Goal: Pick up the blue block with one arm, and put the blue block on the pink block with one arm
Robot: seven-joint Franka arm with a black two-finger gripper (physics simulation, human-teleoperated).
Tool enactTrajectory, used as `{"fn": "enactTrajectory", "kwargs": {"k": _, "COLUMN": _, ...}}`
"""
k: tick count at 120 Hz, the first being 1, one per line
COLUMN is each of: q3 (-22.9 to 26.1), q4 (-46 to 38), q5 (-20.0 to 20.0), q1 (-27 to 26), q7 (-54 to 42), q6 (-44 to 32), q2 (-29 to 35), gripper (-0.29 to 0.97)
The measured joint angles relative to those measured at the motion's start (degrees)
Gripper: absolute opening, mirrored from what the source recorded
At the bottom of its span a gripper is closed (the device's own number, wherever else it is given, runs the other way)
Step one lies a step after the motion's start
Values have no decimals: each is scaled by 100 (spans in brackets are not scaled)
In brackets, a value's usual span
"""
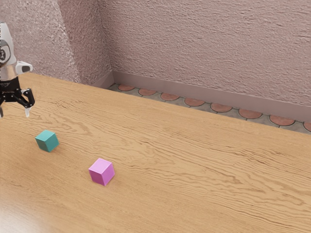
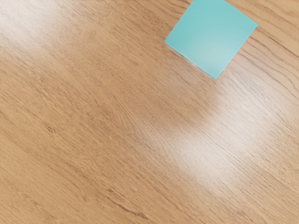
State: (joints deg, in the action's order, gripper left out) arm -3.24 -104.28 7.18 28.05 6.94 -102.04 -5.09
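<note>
Pink block (image 1: 101, 171) sits nearest, flat on the surface (image 1: 194, 160), one corner turned toward the camera, so its top and two sides show. Plain faces, evenly coloured.

Blue block (image 1: 47, 141), more teal than blue, lies farther back and toward the exterior view's left of the pink one. It rests flat on the wood, also turned at an angle. The two blocks are apart, with bare grain between them, and nothing is stacked.

Arm (image 1: 6, 53) comes in at the exterior view's left edge, white casing with a black hand below it. Jaws hang above the surface, pointing down and spread apart, with nothing between them. One finger is cut by the frame edge. They are farther back than the blue block and to its left, near it but not touching.

Wrist view: blue block (image 2: 211, 35) seen from above as a flat square set on the diagonal, off to one side of the hand rather than straight below it. One corner is cut off by the frame. Wood grain runs slantwise, with pale glare patches on the gloss.

Beyond the far edge of the surface: a strip of floor with rounded reddish tiles (image 1: 194, 102), a grey skirting (image 1: 209, 92), and a rough pinkish wall (image 1: 204, 43) that forms a corner at far left.
</note>
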Motion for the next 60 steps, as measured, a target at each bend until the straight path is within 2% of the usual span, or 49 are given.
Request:
{"fn": "enactTrajectory", "kwargs": {"k": 27, "q3": 36, "q4": -180, "q5": -134, "q1": 154, "q7": -407, "q6": -1135, "q2": -907, "gripper": 68}}
{"fn": "enactTrajectory", "kwargs": {"k": 46, "q3": 36, "q4": 251, "q5": -242, "q1": 144, "q7": -767, "q6": -2002, "q2": -1469, "gripper": 68}}
{"fn": "enactTrajectory", "kwargs": {"k": 60, "q3": 34, "q4": 331, "q5": -284, "q1": 124, "q7": -987, "q6": -2409, "q2": -1646, "gripper": 68}}
